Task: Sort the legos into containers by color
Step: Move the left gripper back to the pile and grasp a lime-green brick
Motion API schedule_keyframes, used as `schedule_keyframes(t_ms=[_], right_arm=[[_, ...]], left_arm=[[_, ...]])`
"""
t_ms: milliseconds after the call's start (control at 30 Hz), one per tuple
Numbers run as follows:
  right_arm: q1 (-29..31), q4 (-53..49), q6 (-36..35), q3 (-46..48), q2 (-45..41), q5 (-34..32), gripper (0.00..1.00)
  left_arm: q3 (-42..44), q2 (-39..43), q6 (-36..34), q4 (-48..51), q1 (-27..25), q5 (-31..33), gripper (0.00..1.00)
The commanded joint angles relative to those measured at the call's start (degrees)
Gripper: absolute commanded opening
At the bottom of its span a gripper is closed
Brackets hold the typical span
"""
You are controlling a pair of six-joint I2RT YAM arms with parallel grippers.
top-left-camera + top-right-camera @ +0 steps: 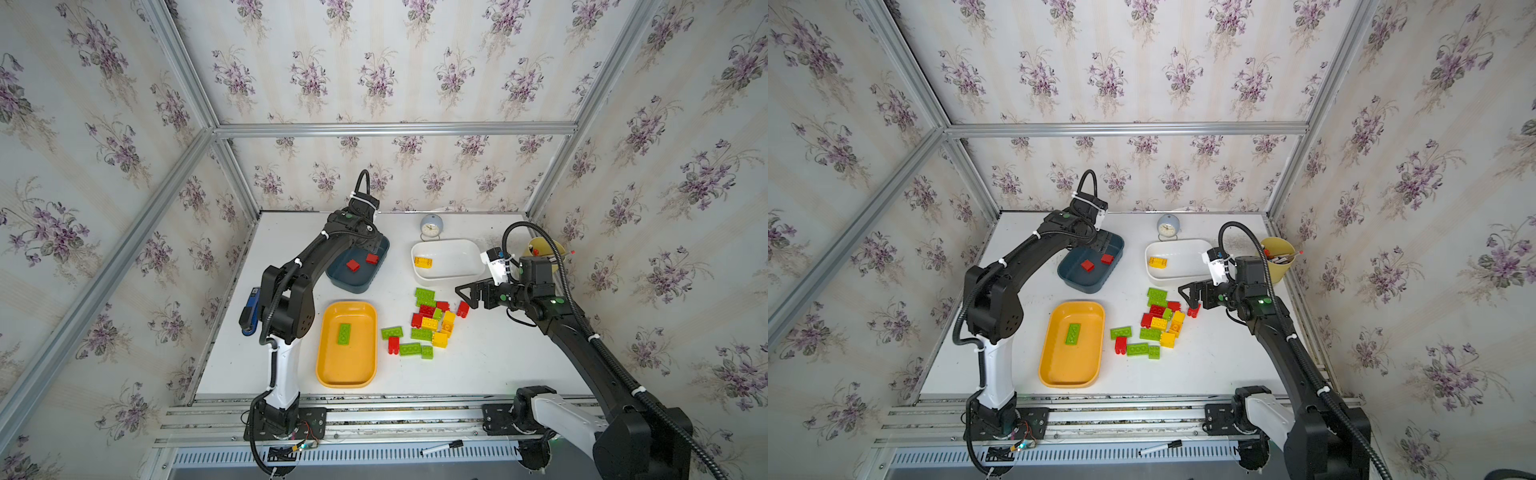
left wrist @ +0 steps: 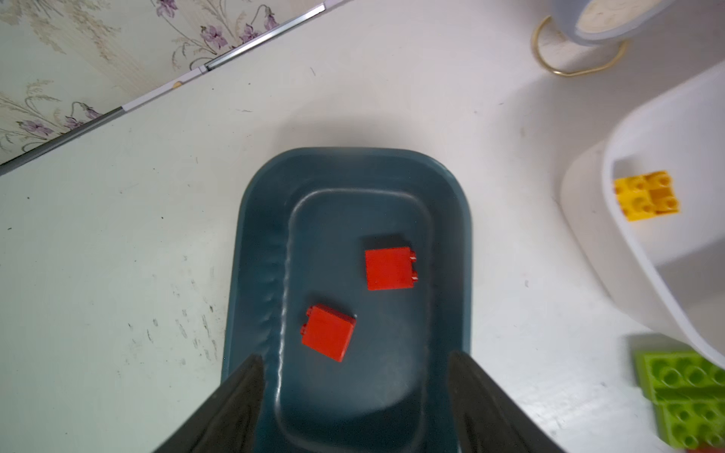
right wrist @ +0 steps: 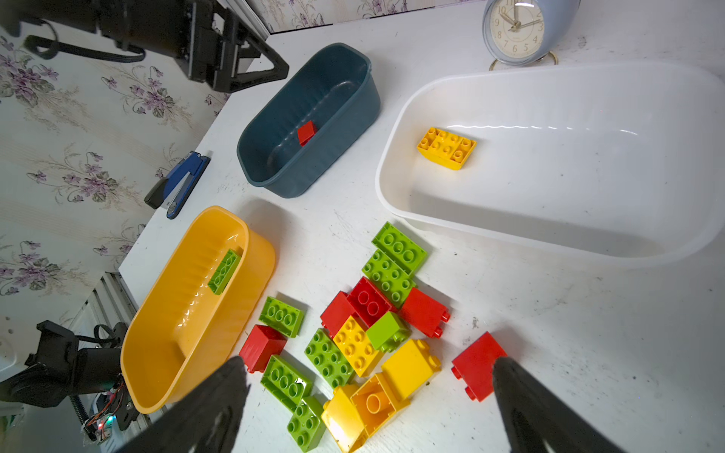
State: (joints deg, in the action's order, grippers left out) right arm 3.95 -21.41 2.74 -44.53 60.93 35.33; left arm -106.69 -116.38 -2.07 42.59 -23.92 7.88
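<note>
Bricks [image 3: 355, 345] are lying mostly unsorted: a mixed heap [image 1: 428, 322] of red, green and yellow is sitting on the bench [image 3: 588, 333], between the yellow tray [image 1: 347, 370] and the white tray [image 3: 569, 188].

My left jaws are hanging spread over the blue tray [image 2: 255, 243], gripping nothing. Two red bricks [image 2: 389, 269] are resting on its floor, both on their sides. One yellow brick [image 3: 446, 148] is sitting in the white tray, one green brick [image 1: 344, 333] in the yellow tray.

My right jaws are hovering wide apart above the heap's edge, empty. A lone red brick [image 3: 474, 364] is lying just beside one jaw, apart from the rest. I am judging that one the easiest pick.

These bricks are looking light, rigid and glossy, so likely to skid or tip if nudged. I am planning to close squarely across two flat opposite walls, low on the body, not across the studs, since it is lying on its side.
</note>
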Motion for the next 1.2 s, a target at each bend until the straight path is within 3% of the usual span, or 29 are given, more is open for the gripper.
schedule_keyframes(t_ms=[0,100,267,500,800,1167], right_arm=[[-0.1,1.8,0.2,-0.2,0.6,1.2,1.00],[-0.1,2.6,0.3,-0.2,1.3,1.6,1.00],[-0.1,3.6,0.6,0.1,1.5,1.9,1.00],[0.0,3.9,0.9,1.4,0.7,2.2,1.00],[0.0,2.4,0.4,2.3,-1.3,1.4,1.00],[0.0,2.3,0.5,2.2,-1.3,1.5,1.00]], left_arm=[[5.1,5.1,0.7,1.1,-2.0,-4.8,0.76],[10.5,10.6,0.6,1.2,-4.3,-7.9,0.76],[18.2,16.8,-0.1,1.2,-10.7,-6.7,0.76],[25.0,17.5,-6.5,1.2,-19.4,-6.0,0.72],[32.0,13.5,-11.9,-0.9,-23.9,-5.6,0.67],[34.7,10.7,-13.4,-3.3,-25.1,-4.1,0.66]])
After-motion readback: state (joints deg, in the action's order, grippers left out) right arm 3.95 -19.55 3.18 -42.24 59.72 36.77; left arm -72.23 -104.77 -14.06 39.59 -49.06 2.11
